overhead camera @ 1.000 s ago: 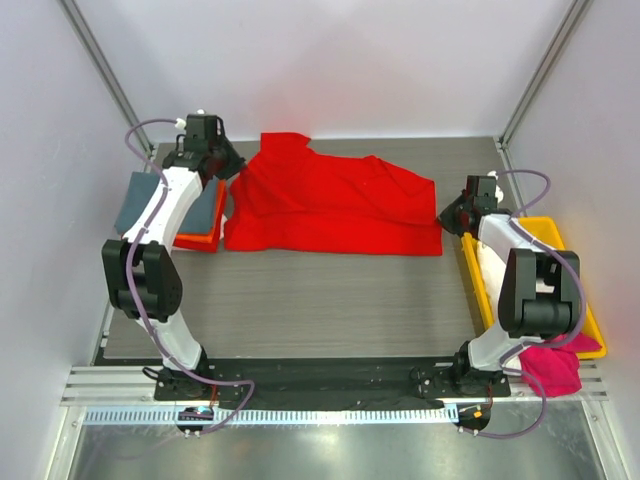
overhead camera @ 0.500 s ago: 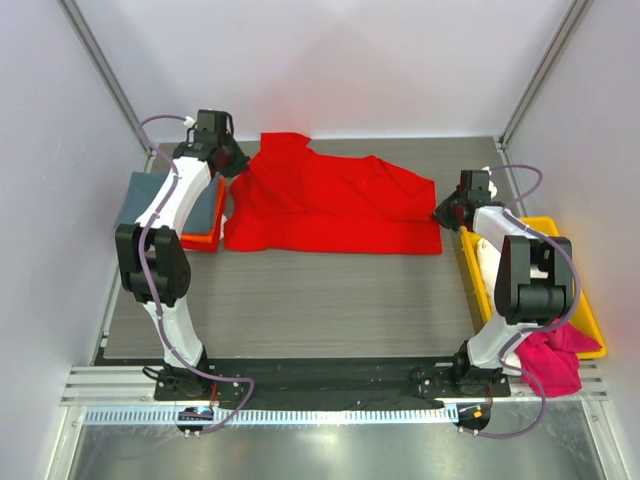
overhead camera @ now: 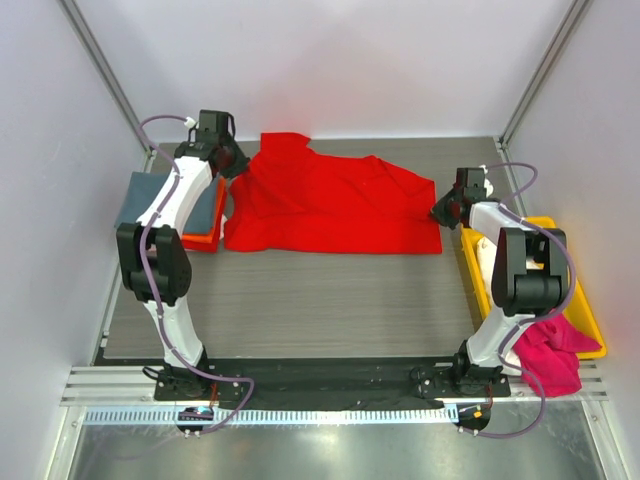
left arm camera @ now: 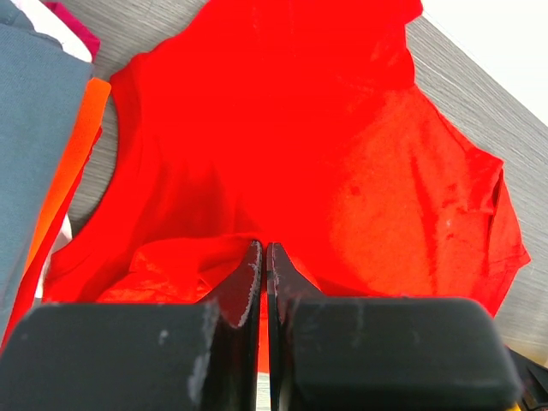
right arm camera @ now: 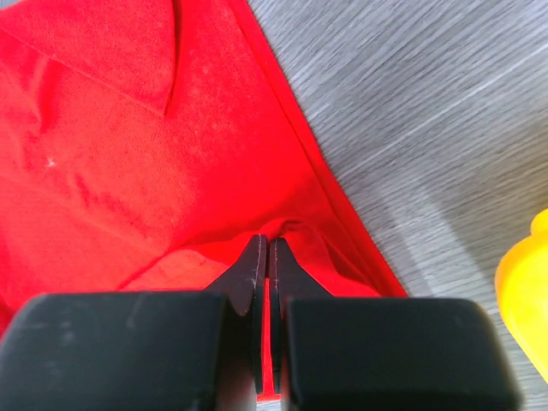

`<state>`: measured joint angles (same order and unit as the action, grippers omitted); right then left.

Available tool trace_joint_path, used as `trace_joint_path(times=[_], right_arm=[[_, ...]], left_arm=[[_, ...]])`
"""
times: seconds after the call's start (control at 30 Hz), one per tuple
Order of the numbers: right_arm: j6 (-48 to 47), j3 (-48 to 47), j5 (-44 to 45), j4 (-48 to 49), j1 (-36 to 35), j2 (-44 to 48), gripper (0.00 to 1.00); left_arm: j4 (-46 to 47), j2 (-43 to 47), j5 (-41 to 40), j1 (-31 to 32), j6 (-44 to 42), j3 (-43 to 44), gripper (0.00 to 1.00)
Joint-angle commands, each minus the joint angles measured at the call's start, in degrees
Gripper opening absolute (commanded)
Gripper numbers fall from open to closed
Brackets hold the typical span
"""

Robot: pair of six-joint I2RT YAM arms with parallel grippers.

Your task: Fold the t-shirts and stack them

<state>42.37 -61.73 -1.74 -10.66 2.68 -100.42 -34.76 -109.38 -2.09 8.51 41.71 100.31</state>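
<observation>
Your right tool (right arm camera: 264, 248), the nearer of the two, is pressed together on a pinch of the red t-shirt (overhead camera: 330, 205) at its right edge, just left of the yellow tray (overhead camera: 590, 335). The wrist view shows cloth bunched up around the fingertips.

The shirt itself lies spread across the far half of the desk (overhead camera: 320, 300), mostly flat with some creases and one flap turned up at its far left. To its left sits the pile, a slate grey-blue shirt (overhead camera: 135, 200) on top of an orange shirt (overhead camera: 197, 240).

Farthest out, your left tool (left arm camera: 261, 253) is likewise closed on a fold of the red cloth at the far-left corner.

You appear to be well into folding the red shirt, with both grips set and the near half already brought over toward the far side. The next move probably calls for letting go of the cloth at both ends. Leave the edge even, since a slack side may fold crooked.
</observation>
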Motion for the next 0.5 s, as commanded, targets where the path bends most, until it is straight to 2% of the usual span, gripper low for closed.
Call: trace_joint_path(times=[0.0, 0.47], right_arm=[[-0.3, -2.4, 1.5, 2.0, -0.4, -0.7, 0.01], [0.1, -2.8, 2.7, 3.4, -0.4, -2.6, 0.03]], left_arm=[[0.8, -0.3, -1.7, 0.0, -0.3, 2.6, 0.0], [2.4, -3.2, -1.3, -0.1, 0.3, 2.7, 0.0]])
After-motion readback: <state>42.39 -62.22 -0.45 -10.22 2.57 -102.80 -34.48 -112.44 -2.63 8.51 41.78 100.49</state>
